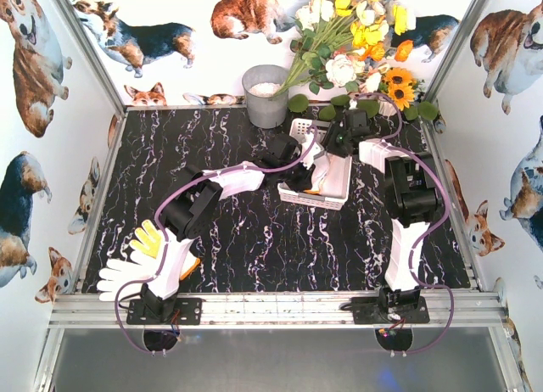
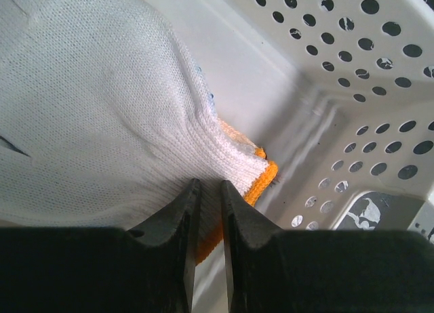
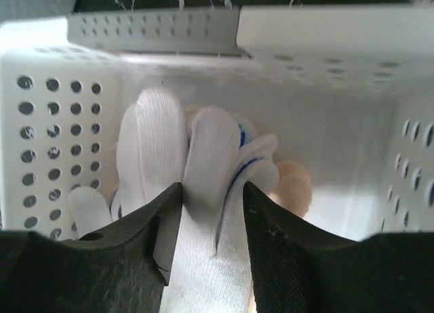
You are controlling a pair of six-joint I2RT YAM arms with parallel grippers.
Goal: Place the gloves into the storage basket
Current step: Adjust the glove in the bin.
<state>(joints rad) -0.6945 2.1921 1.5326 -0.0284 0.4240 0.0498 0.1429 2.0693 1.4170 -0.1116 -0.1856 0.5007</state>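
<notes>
Closest to me, at the near left corner of the worktop, a plain white glove lies with its fingers pointing left. A pale yellow glove lies just beyond it, and both are tucked against the left arm's base. Further in, right of centre, sits the storage basket, its long side running near to far, with both arms reaching into it. The left gripper is pressed almost together on the ribbed cuff of a blue-dotted glove, looking to nip its edge, and an orange glove lies beneath. The right gripper hangs at the far end, half spread astride what seem to be that glove's fingers (squeezing or merely straddling, I cannot tell). So that glove lies lengthwise in the basket. The two loose gloves lie well apart from it, toward the near left, so I'd judge the left arm much the nearer. Beyond stand a grey bucket and flowers.
</notes>
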